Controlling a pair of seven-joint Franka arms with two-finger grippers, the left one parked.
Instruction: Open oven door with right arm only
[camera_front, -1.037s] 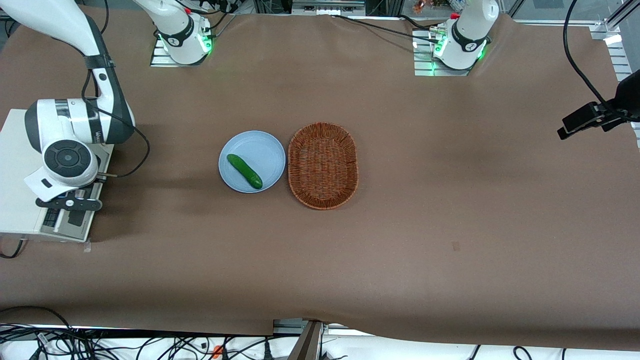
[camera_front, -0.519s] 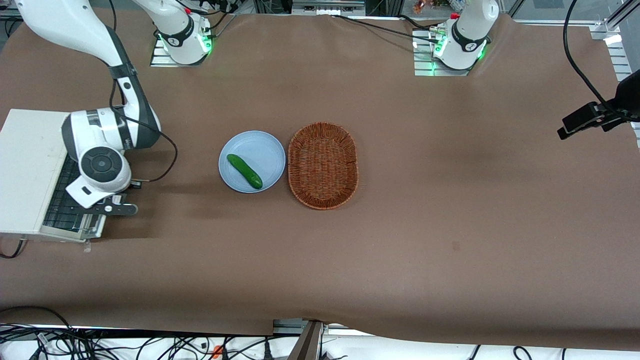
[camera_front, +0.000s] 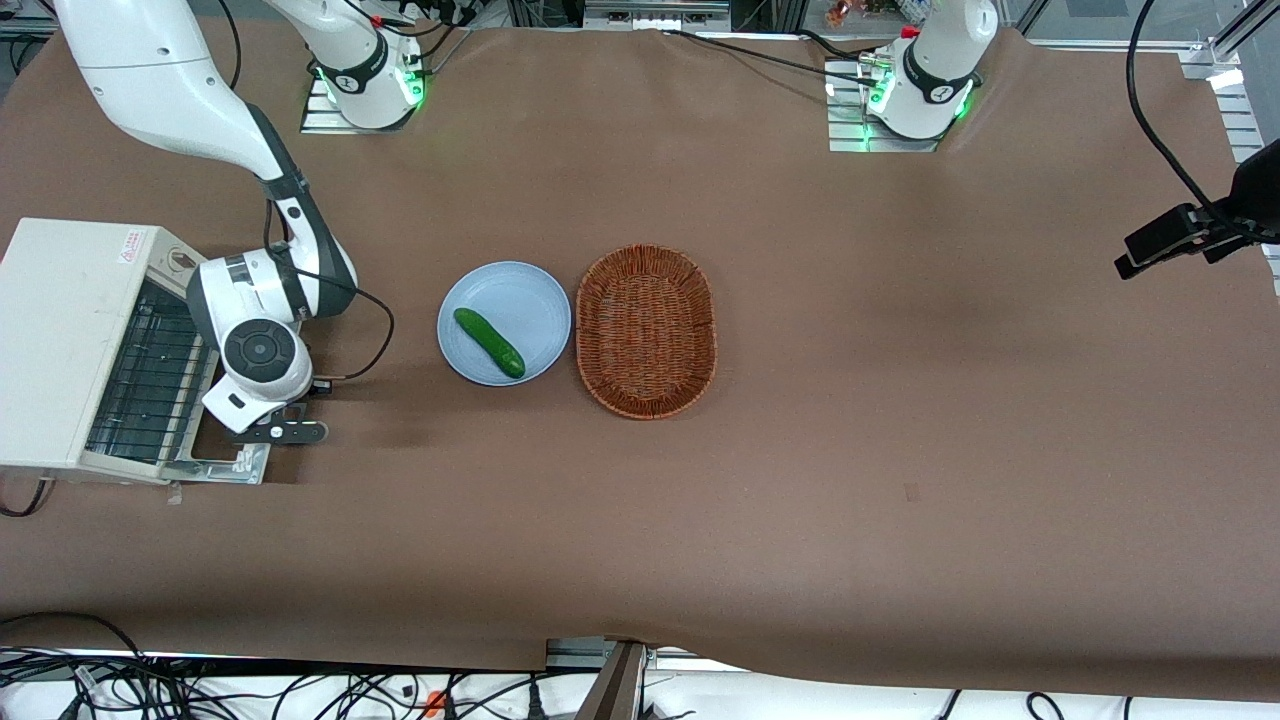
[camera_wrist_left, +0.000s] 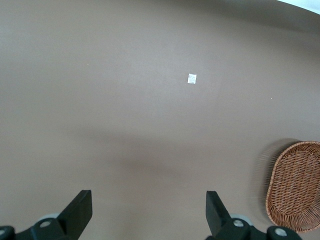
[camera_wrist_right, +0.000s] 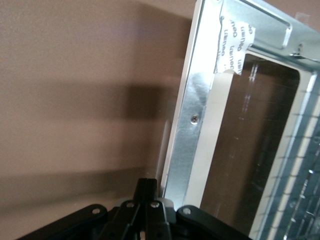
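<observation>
Cream-white, the toaster oven stands at the working arm's end of the table. Its oven door is swung down flat onto the brown cloth in front of the oven mouth, metal inner face up, with the wire rack showing inside. The right arm bends down over the door, and its gripper sits at the door's outer edge, where the handle runs. In the right wrist view the door's metal frame and dark glass lie right against the gripper; its fingers are pressed together. Past the door's free edge there is bare cloth toward the blue plate, which carries a cucumber. A wicker basket lies just beside the plate.
</observation>
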